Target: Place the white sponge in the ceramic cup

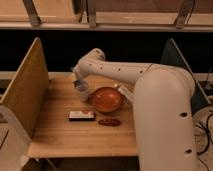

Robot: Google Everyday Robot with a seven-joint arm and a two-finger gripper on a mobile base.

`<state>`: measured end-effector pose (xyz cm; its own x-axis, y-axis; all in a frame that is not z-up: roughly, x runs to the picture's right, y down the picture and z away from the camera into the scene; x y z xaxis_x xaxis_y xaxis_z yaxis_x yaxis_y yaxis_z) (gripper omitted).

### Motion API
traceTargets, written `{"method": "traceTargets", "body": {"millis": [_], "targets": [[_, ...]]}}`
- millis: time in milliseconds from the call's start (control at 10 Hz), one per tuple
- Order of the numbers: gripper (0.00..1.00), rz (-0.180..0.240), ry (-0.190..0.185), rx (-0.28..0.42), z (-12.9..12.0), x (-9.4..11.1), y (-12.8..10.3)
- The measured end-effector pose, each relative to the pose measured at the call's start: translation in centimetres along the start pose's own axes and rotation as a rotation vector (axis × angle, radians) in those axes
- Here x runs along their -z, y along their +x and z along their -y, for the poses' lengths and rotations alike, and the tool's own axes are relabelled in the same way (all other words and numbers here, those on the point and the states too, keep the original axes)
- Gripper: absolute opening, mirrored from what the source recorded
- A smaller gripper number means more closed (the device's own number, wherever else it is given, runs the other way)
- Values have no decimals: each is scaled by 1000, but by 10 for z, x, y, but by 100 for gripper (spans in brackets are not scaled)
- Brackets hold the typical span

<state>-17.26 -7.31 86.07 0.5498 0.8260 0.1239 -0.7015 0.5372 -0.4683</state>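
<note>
Camera view. Landmark: orange bowl (105,99), wide, round, standing on the wooden table (60,135).

- Ceramic cup (82,91): small, pale, just left of the bowl, nearly touching its rim.
- Gripper (78,81): at the end of the white arm (125,72), directly above the cup and left of the bowl; whether its fingers are apart or together cannot be told.
- White sponge (79,85): a pale blue-grey patch at the gripper tip, right over the cup's mouth; held or already resting inside cannot be told.
- White oblong bar (81,115): dark marks, lying flat, in front of the bowl and to its left.
- Small reddish-brown piece (108,121): directly in front of the bowl, just right of the bar.
- Side panels (24,92): upright boards, well left and right of the bowl.
</note>
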Motion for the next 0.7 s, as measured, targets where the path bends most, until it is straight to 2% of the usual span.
{"method": "traceTargets", "body": {"millis": [200,500,700], "targets": [[16,-14,-9,-7,3,-4,6],[48,-15,-15,-35,10,-7,9],[67,-9,-36,-62,7,-10,10]]}}
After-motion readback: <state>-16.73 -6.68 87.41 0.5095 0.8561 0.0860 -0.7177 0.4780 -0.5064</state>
